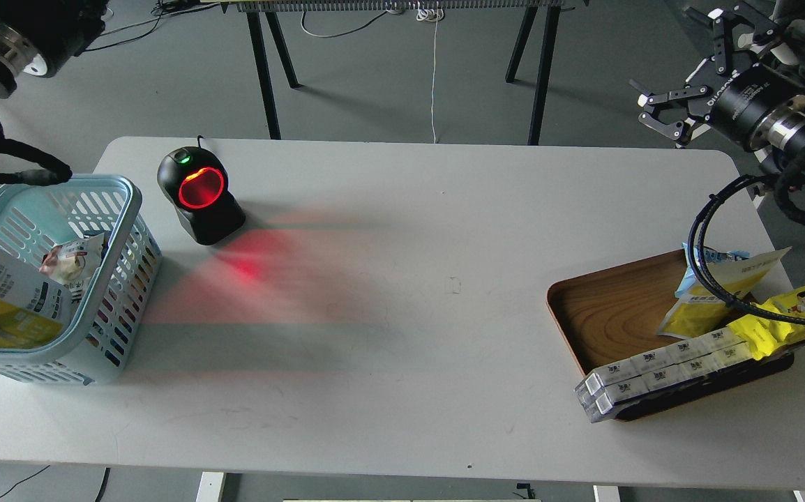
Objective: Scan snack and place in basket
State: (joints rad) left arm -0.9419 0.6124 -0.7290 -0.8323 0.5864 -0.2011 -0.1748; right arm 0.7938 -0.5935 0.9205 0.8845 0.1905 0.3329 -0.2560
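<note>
The basket is seen at the table's left edge, with the snack leaning inside at its near left. The left gripper cannot be seen. Just right of the basket, a scanner glows red. On the right, a wooden tray bears pouches. At far right, the right gripper is held open, empty, above the table.
</note>
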